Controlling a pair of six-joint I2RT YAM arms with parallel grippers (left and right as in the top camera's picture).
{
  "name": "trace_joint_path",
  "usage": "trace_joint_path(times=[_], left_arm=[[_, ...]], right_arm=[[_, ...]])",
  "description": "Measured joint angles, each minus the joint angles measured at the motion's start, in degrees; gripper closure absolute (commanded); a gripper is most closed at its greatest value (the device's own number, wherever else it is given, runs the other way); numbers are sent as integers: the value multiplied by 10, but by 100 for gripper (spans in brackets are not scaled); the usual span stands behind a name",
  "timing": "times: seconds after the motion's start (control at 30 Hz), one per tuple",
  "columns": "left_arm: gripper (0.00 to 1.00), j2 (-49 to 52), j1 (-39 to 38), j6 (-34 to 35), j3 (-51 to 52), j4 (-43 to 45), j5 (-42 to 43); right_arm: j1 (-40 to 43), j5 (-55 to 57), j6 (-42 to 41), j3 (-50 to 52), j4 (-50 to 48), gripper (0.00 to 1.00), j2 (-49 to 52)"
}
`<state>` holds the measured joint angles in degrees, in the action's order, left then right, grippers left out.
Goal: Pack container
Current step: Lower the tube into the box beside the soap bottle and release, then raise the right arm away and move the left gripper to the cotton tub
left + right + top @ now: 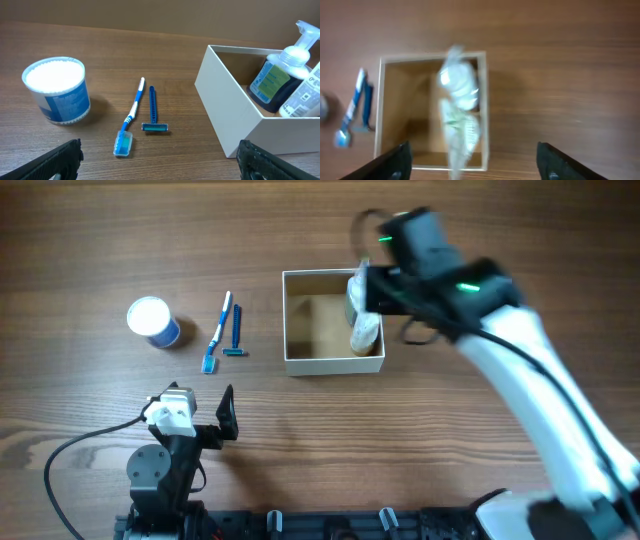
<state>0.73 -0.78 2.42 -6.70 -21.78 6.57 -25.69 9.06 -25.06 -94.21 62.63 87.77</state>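
The container [300,364], a square white-walled box with a tan inside, sits mid-table; it also shows in the left wrist view [220,95] and the right wrist view [382,110]. Two bottles stand along its right side: a dark pump bottle [275,82] and a clear white bottle [364,332]. My right gripper [472,165] is open and empty above the box's right side. My left gripper [160,162] is open and empty near the table's front. A blue toothbrush [217,332], a blue razor [236,330] and a round blue tub with a white lid [152,320] lie left of the box.
The left arm's base and cable [80,445] sit at the front left. The right arm [540,380] reaches in from the front right across the table.
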Motion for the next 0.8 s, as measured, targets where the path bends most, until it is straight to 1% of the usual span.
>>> trace_joint_path(times=[0.1, 0.13, 0.23, 0.37, 0.5, 0.8], left_arm=[[0, 0, 0, 0, 0, 0, 0], [0, 0, 0, 0, 0, 0, 0], [0, 0, 0, 0, 0, 0, 0], [0, 0, 0, 0, 0, 0, 0], [0, 0, 0, 0, 0, 0, 0], [0, 0, 0, 0, 0, 16, 0]], right_arm=[[71, 0, -17, -6, 27, 6, -65], [104, -3, -21, -8, 37, 0, -85], [191, -21, -29, -11, 58, 0, -120], [279, -62, -33, -11, 75, 0, -123], [304, -79, -34, -11, 77, 0, -116], [305, -95, -34, -11, 77, 0, -115]])
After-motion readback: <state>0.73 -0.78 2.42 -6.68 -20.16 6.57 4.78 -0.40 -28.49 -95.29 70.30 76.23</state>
